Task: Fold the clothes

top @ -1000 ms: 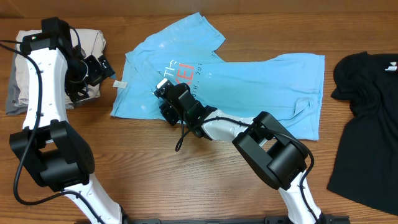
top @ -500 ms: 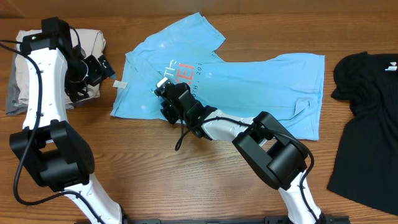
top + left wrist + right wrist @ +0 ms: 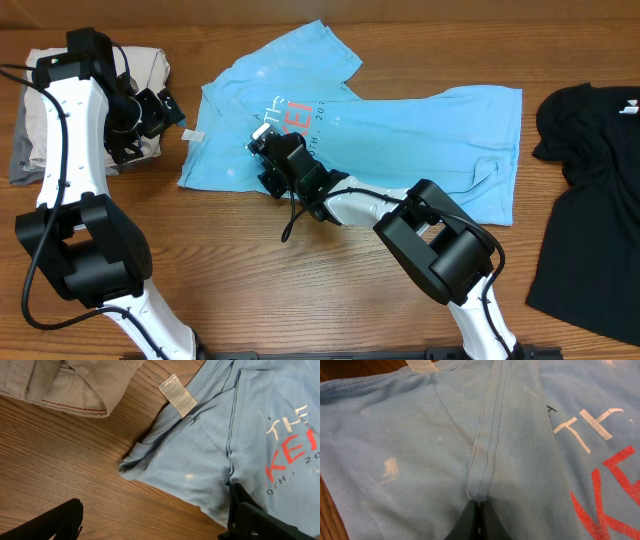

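The clothes, a light blue T-shirt (image 3: 420, 125) with white and red lettering, lie crumpled and partly spread across the table's middle. My right gripper (image 3: 262, 150) rests on the shirt's left part beside the lettering. In the right wrist view it (image 3: 479, 505) is shut on a pinched ridge of the shirt (image 3: 420, 435) at a stitched seam. My left gripper (image 3: 165, 108) hovers open just left of the shirt's collar end. In the left wrist view it (image 3: 157, 525) has only bare wood between its fingers, beside the shirt (image 3: 215, 455) and its white tag (image 3: 177, 395).
A folded beige garment (image 3: 40, 100) lies at the far left, under the left arm, and shows in the left wrist view (image 3: 65, 380). A black T-shirt (image 3: 590, 190) lies at the right edge. Bare wooden table (image 3: 250, 290) runs along the front.
My right gripper's fingers have drawn together onto the shirt's seam. Both arms and the shirt stay where they were.
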